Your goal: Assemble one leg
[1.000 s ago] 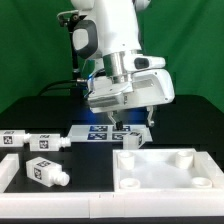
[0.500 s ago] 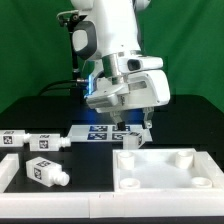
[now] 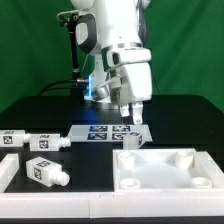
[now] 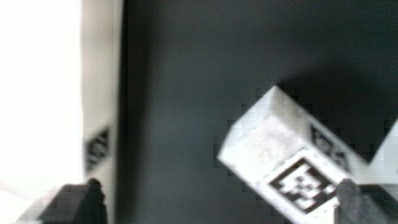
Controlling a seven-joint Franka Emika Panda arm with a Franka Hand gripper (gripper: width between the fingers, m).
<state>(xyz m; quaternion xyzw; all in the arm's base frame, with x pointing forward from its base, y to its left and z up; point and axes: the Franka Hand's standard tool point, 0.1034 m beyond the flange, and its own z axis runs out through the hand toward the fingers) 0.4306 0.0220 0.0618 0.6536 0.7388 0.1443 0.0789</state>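
A white leg with a black-and-white tag lies on the black table just beyond the far left corner of the tray, at the marker board's end. My gripper hangs just above it, pointing down. In the wrist view the same leg lies tilted between my two dark fingertips, nearer one of them. The jaws are wide apart and hold nothing. My gripper is open.
Three more legs lie at the exterior view's left: two in a row and one nearer the front. The large white tray-like piece fills the front right. The marker board's edge shows in the wrist view.
The wrist has turned about its vertical axis, so the hand now shows its narrow side. It stays above the leg by the tray. No part has moved.
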